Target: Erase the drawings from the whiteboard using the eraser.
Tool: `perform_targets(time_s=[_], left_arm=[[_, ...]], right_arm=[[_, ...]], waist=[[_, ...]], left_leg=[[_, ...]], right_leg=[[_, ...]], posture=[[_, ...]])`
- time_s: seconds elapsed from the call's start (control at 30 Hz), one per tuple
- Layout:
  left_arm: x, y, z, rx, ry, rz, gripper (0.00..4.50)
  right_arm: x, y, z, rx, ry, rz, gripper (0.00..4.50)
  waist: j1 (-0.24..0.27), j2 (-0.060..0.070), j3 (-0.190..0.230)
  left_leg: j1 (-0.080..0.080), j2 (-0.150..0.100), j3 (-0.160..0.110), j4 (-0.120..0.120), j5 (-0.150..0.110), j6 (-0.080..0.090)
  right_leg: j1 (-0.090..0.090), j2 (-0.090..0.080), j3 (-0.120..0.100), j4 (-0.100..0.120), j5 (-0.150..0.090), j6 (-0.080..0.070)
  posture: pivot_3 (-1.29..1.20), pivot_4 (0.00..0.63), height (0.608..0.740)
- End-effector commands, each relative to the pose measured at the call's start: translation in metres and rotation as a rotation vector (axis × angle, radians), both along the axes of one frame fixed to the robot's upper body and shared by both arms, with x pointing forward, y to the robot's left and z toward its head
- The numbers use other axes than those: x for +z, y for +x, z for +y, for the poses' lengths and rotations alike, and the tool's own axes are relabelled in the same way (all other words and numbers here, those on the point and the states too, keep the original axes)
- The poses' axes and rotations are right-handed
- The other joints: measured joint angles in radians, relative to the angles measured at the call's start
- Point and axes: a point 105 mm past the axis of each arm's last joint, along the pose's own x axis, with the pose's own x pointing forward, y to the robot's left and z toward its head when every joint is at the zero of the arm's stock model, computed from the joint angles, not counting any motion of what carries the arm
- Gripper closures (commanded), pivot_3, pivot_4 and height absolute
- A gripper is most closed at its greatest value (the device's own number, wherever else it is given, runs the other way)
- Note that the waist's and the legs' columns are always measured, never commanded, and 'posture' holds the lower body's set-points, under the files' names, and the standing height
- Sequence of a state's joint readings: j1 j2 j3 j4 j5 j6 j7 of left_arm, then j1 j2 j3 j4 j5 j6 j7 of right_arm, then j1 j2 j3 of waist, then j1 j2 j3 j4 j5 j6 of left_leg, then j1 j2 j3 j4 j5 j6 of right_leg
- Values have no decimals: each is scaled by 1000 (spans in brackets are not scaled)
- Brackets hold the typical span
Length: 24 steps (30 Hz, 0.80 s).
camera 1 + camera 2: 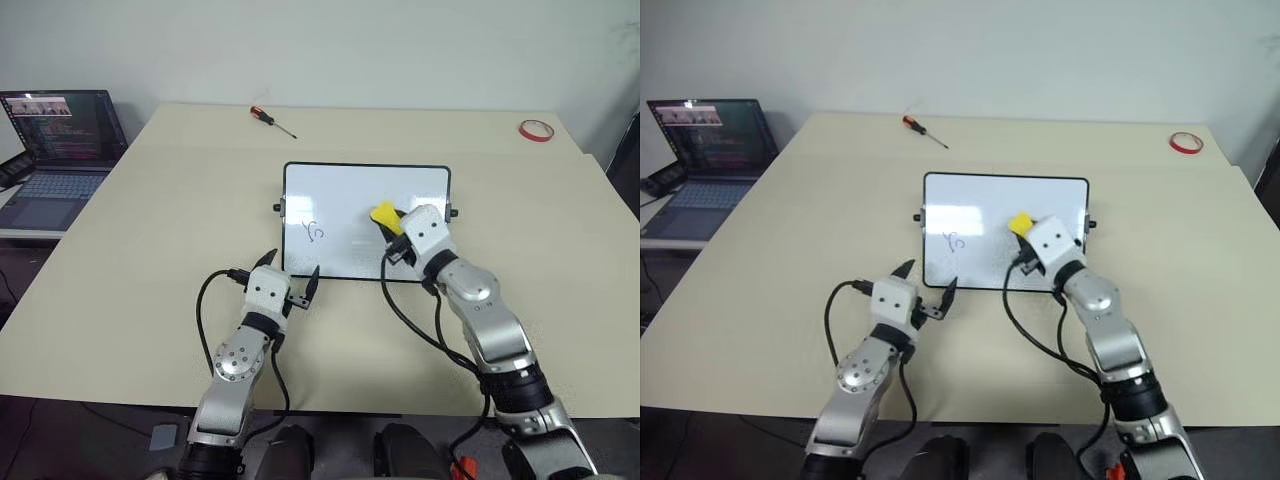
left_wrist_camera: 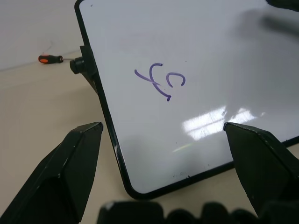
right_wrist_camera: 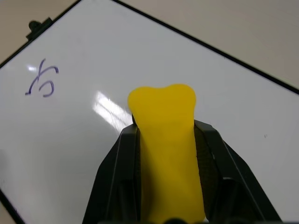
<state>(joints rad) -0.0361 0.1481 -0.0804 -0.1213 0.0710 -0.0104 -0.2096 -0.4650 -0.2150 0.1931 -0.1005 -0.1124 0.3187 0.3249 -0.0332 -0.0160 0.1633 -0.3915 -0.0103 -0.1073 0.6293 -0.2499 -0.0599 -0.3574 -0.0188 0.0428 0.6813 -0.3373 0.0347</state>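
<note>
Left eye view: the whiteboard (image 1: 366, 190) is seen flat mid-bench (image 1: 150, 250), with bare bench on all sides; a screwdriver (image 1: 272, 120) and tape ring (image 1: 537, 130) are kept well apart near the far edge. The drawings (image 1: 314, 231) are found toward the board's left. The eraser (image 1: 384, 215) is gripped by the right fingers (image 3: 212, 154) over the board's right half. The left fingers (image 1: 291, 277) are spread wide at the near left corner, empty.

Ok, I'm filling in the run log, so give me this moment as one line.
right gripper: shut on eraser, above whiteboard | left gripper: open, at board's near edge | drawings: unerased
</note>
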Motion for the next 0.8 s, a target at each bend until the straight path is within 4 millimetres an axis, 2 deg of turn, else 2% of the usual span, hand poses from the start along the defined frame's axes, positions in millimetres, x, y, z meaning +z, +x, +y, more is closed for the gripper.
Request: perform_targets(time_s=[0.03,0.2,0.33,0.57,0.7,0.8], left_arm=[[5,0,-4,-18,-43,-22,0],[4,-2,-5,-18,-45,-23,0],[3,-3,-4,-7,-45,-24,0],[3,-12,4,28,-37,-18,0],[1,-16,3,27,-36,-11,0],[3,-15,3,25,-34,-13,0]], right_arm=[[25,6,22,49,3,-100,3299],[37,17,48,109,0,-150,3299],[20,22,66,154,-13,-120,3299],[-14,24,81,186,-76,-50,3299],[-20,29,83,175,-85,-47,3299],[-14,32,90,180,-84,-67,3299]], waist=[[0,0,0],[1,0,0],[1,0,0],[1,0,0],[0,0,0],[-2,0,0]], left_leg=[[0,0,0,0,0,0],[0,0,0,0,0,0],[0,0,0,0,0,0],[0,0,0,0,0,0],[1,0,0,0,0,0],[3,1,1,0,0,0]], right_leg=[[0,0,0,0,0,0],[0,0,0,0,0,0],[0,0,0,0,0,0],[-1,0,0,0,0,0],[-1,0,0,1,0,0],[1,0,1,3,1,-1]], posture=[[0,150,740],[0,150,740],[0,150,740],[0,150,740],[0,150,740],[0,150,740]])
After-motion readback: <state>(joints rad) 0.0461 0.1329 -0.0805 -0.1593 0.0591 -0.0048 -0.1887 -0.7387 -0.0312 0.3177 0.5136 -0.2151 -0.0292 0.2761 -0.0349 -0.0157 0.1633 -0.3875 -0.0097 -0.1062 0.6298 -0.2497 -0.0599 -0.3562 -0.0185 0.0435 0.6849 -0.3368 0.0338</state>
